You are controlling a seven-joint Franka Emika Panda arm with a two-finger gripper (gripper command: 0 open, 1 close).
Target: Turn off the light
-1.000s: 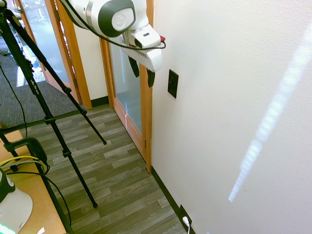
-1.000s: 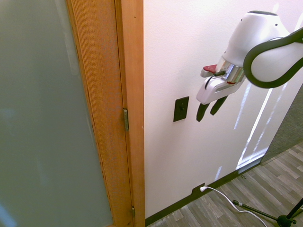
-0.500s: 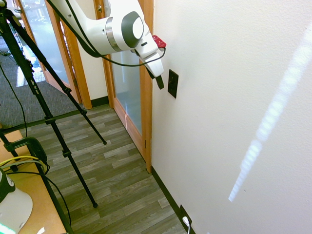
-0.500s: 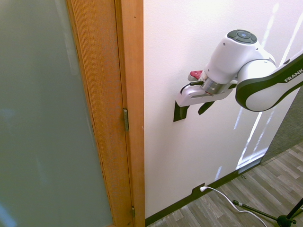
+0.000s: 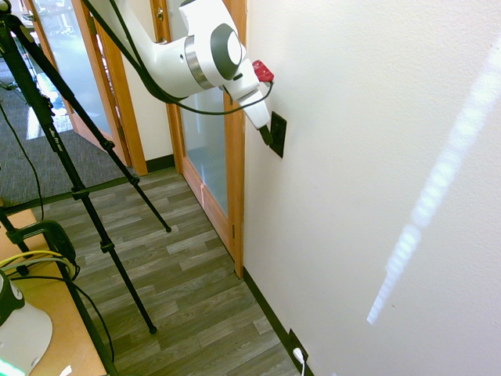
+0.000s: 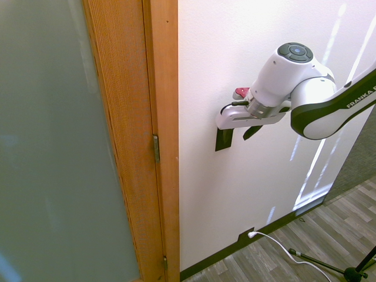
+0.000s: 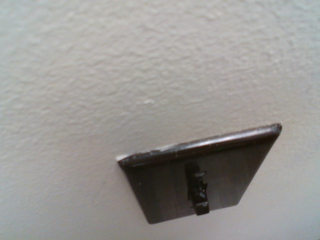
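On the pale textured wall (image 5: 368, 117), we hold the gripper (image 6: 238, 131), fingers apart, over the upright black rectangular switch plate (image 7: 200, 185), its toggle (image 7: 197, 190) directly ahead.

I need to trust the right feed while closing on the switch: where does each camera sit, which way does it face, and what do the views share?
First exterior view: high in the room, looking down along the wall; arm enters from the left, gripper at the switch plate.
Second exterior view: by the wooden door frame, facing the wall; arm enters from the right, gripper over the switch plate.
Wrist view: close to the wall, showing the switch plate; no robot parts visible.
Shared: the switch plate appears in all three.
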